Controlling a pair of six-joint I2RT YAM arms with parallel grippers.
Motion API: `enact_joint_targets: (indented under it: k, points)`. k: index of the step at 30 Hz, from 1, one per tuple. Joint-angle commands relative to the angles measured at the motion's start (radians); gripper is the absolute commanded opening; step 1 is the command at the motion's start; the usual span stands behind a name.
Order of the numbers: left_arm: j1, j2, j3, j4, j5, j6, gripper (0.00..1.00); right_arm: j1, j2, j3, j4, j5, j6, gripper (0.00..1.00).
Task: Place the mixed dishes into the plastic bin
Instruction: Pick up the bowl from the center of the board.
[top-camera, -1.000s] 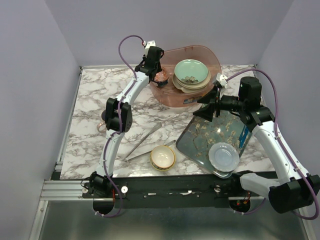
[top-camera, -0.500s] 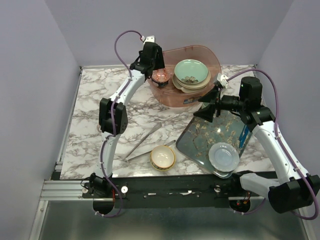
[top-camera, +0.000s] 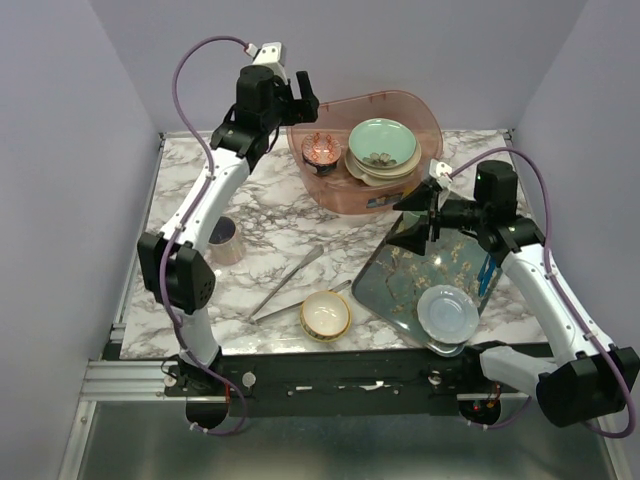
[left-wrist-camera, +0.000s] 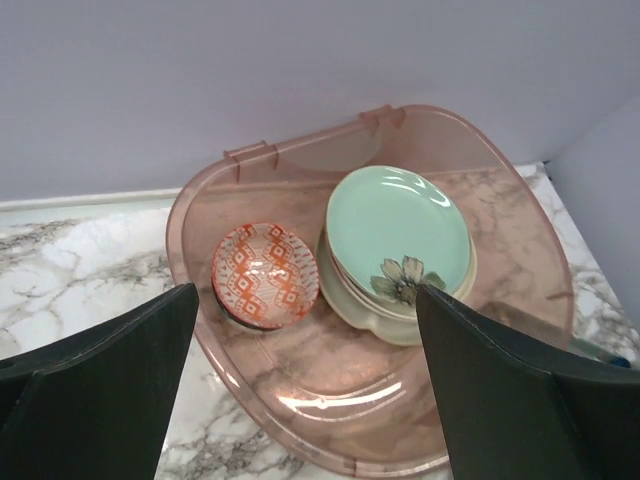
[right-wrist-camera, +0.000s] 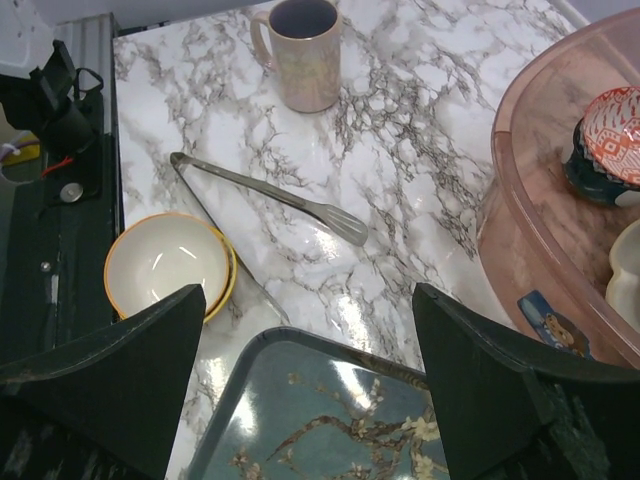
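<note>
Lifted up and back from the bin (left-wrist-camera: 300, 150), the left gripper (top-camera: 303, 92) now hangs with jaws wide and empty. Just below and ahead of it the red bowl (left-wrist-camera: 265, 275) sits in the bin, with the mint plate (left-wrist-camera: 398, 222) stacked to the bowl's right. Also spread wide and empty, the right gripper (top-camera: 415, 222) hovers over the tray (right-wrist-camera: 330, 420) edge. A yellow-rimmed bowl (right-wrist-camera: 165, 262) lies by one finger, tongs (right-wrist-camera: 270, 195) ahead, and the mug (right-wrist-camera: 303, 50) farthest.

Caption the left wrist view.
Open left gripper framing the pink bin; inside, a red bowl beside a green plate.
</note>
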Motion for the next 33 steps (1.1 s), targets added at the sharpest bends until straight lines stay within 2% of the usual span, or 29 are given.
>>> enact_joint_targets:
  k: [1,5,9,13,18,26,33]
  points:
    - [0.001,-0.155,-0.161,0.064,0.083,0.018,0.99,-0.008,-0.027,-0.024,-0.002,-0.059,-0.107,0.93]
    - [0.004,-0.306,-0.314,0.099,0.1,0.012,0.99,-0.008,-0.047,-0.031,-0.013,-0.079,-0.167,0.95]
    - [0.007,-0.459,-0.499,0.136,0.109,0.004,0.99,-0.006,-0.068,-0.054,-0.018,-0.181,-0.249,1.0]
    - [0.007,-0.628,-0.633,0.133,0.105,0.025,0.99,-0.005,-0.105,-0.107,-0.07,-0.283,-0.465,1.0]
    - [0.009,-0.789,-0.814,0.163,0.097,0.062,0.99,0.0,-0.105,-0.124,-0.082,-0.339,-0.514,1.0]
    - [0.007,-0.981,-0.992,0.156,0.086,0.117,0.99,0.102,-0.05,-0.064,-0.153,-0.206,-0.528,1.0]
    - [0.007,-1.062,-1.11,0.214,0.123,0.141,0.99,0.273,0.001,-0.024,-0.159,0.041,-0.445,1.0]
